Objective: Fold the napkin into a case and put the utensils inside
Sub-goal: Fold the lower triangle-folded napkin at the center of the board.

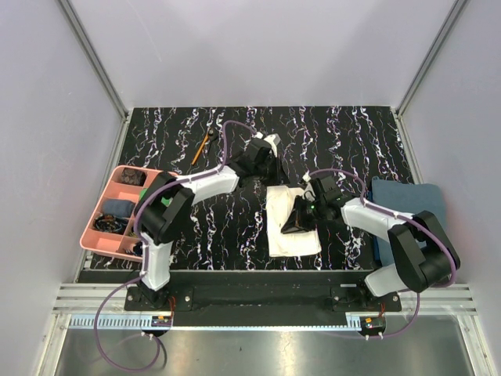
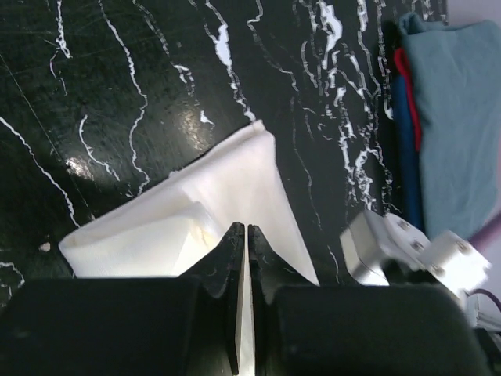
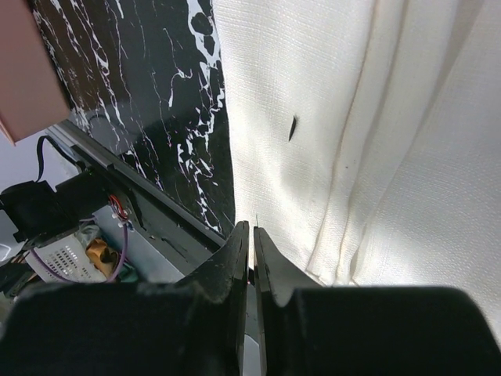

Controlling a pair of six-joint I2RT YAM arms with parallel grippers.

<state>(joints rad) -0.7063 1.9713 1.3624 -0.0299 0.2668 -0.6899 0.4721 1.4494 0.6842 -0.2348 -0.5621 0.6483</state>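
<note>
Napkin [image 1: 291,235] half-folded at the middle of the counter's [image 1: 352,133] near edge, both hands closed.
Soft, light cloth, it creases and slumps freely, so a pinch at an edge or corner through both layers looks the surest hold. Left hand [image 2: 241,229] is closed, a napkin corner beyond its tips; right hand [image 3: 250,225] is closed to a slit at the cloth's edge, grip unconfirmed.

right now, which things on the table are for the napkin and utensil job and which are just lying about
For the job: napkin, orange-handled stick; no spoon clearly visible.
Lying about: pink compartment tray, blue-grey towel.
</note>
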